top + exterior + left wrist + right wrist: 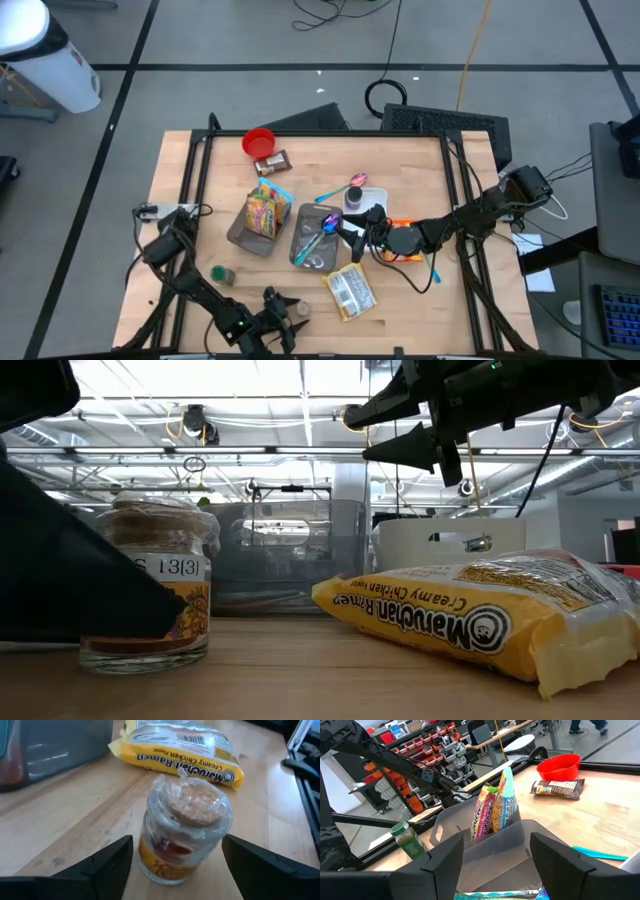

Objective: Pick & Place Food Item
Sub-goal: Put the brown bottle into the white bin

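My left gripper (177,865) sits low at the table's near edge with its fingers spread wide on either side of the small cork-topped jar (182,832), not yet touching it. The jar stands upright, wrapped in crinkly plastic film, just beside the yellow ramen packet (180,752).

My worry is the film: I judge that when I close, the pads could slide on it, or catch the jar high near the cork and tip it toward the ramen (it looks top-heavy to me). Coming in off-centre would push it along the wood rather than pinch it.

My right gripper (352,228) hovers over the grey bins (305,235) mid-table, fingers apart and holding nothing that I can see.

The left wrist view gives me the jar centred between the fingers, which the overhead view also shows. The overhead view alone shows the whole layout: red bowl (258,142) at the far side, green-lidded bottle (221,274) near the left arm.
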